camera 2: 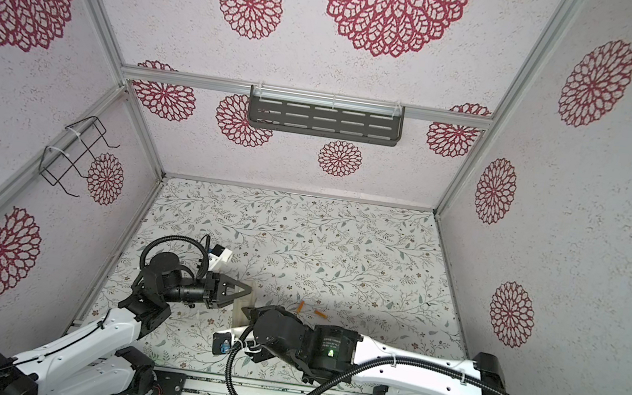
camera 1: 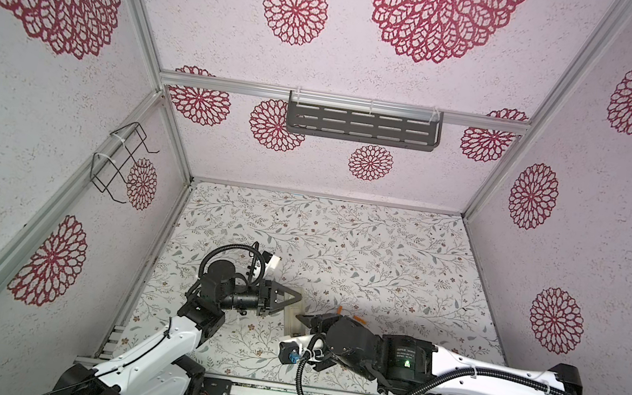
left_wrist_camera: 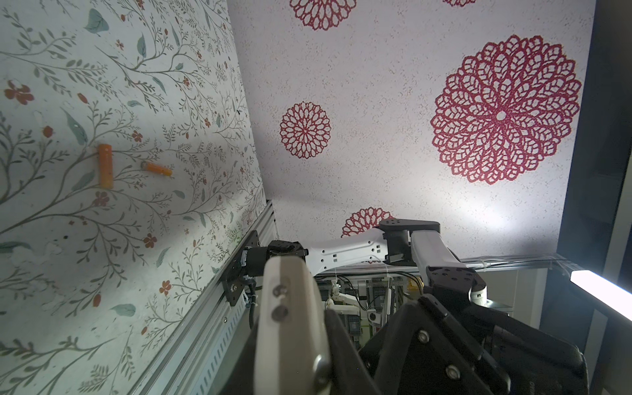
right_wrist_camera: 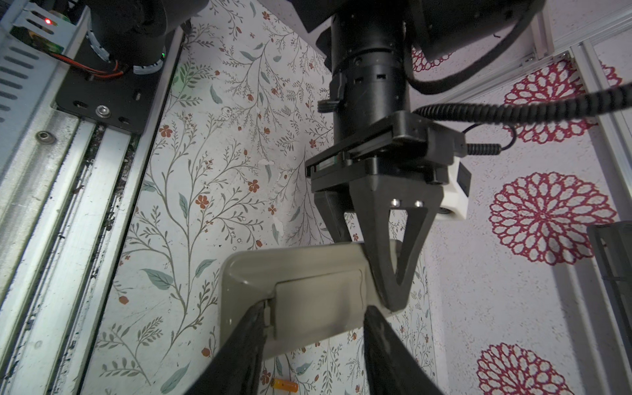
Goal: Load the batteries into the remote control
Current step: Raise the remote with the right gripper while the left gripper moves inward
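The right claw (right_wrist_camera: 316, 307) reaches in over the front of the table (camera 1: 381, 258). Its jaws are partly spread, with one tip at each short end of the battery cover (right_wrist_camera: 318, 297). The view is too close to tell whether the tips press on it. The cover sits in the plain beige back of the remote control (right_wrist_camera: 294, 266), which faces this claw.

The left claw (camera 1: 294, 297) comes from the other side. It is clamped tight across the thickness of the remote, holding it by the front and back at the end away from the cover.

Just beyond the right claw, the two orange batteries (camera 1: 339, 310) (camera 1: 360, 321) lie on the flowered table. They are near each other but not touching, at an angle to one another, and neither claw touches them.

Farther off, a black wire rack (camera 1: 122, 163) hangs on the left wall. A dark slotted shelf (camera 1: 362, 125) is fixed to the back wall.
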Available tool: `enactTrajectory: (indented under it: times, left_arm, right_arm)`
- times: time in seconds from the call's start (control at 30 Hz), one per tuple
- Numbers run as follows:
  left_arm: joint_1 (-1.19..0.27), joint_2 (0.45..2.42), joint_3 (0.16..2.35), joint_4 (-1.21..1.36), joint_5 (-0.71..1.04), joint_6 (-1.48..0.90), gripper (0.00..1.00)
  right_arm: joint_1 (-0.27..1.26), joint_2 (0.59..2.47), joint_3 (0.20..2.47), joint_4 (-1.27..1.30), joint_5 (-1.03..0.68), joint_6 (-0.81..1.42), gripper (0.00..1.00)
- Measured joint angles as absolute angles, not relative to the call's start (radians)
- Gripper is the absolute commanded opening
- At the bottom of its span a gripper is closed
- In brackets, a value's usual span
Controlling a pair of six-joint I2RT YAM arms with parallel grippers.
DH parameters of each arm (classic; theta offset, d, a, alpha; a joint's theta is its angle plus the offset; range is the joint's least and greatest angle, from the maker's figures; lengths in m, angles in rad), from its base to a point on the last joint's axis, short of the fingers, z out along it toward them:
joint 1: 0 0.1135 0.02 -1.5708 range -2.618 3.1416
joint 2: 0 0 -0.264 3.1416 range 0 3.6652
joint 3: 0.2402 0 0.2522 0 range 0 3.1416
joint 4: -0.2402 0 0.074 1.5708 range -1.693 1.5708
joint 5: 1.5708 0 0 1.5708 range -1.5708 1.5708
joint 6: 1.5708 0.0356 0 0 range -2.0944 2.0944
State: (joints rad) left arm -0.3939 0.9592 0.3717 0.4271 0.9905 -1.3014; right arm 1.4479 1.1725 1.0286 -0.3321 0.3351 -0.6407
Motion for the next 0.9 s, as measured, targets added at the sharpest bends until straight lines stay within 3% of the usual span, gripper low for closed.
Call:
enactTrajectory:
  times: [0.27,0.53,0.73,0.9]
  left_arm:
    - [-0.363,0.942,0.372,0.395,0.987,-1.286,0.0]
    - [-0.318,0.899,0.441,0.142,0.931,-1.149,0.0]
    - [-0.297,0.895,0.498,-0.015,0.872,-1.045,0.0]
    - [-0.288,0.904,0.538,-0.135,0.814,-0.974,0.0]
  right_arm:
    - [1.45,1.163,1.02,-0.333,0.339,-0.64,0.53]
    - [1.45,1.115,1.019,-0.303,0.349,-0.596,0.57]
    - [1.424,1.095,1.021,-0.268,0.344,-0.449,0.69]
    - [1.341,1.095,1.021,-0.224,0.297,-0.254,0.73]
